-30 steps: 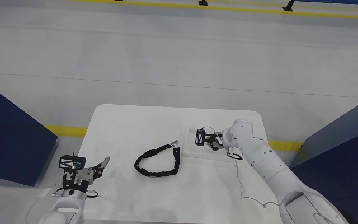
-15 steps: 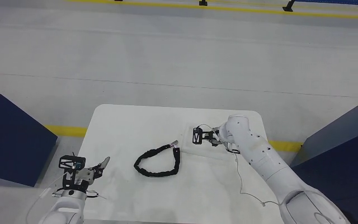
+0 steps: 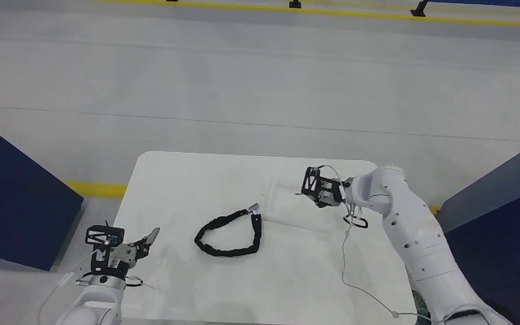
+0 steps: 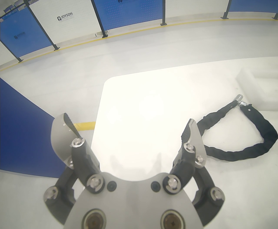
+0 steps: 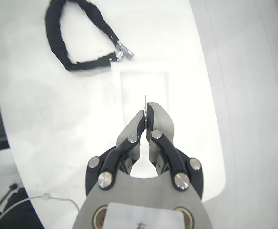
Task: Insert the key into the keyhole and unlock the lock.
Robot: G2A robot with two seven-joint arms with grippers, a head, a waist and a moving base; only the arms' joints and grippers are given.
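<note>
Clamping thin key (image 5: 145, 99) edge-on in right gripper (image 5: 146, 109) over tray (image 5: 115, 73); left gripper (image 4: 128, 123) spread wide, empty. Chain lock (image 5: 53, 32) loose on table (image 5: 43, 97), well apart. Could twist key in grip or shove unheld lock away.

This looks like a big industrial hall or robot test floor, not a home or an office. A wide, smooth, pale grey floor (image 3: 260, 81) runs away from me, with a yellow safety line (image 3: 325, 11) painted across it at the far side and another passing behind the white table (image 3: 187, 175). Dark blue partitions (image 3: 32, 215) stand to the left and right of the table. Farther off, blue and white perforated panels (image 4: 65, 32) stand in a row on black posts (image 4: 98, 19) with flat feet.
</note>
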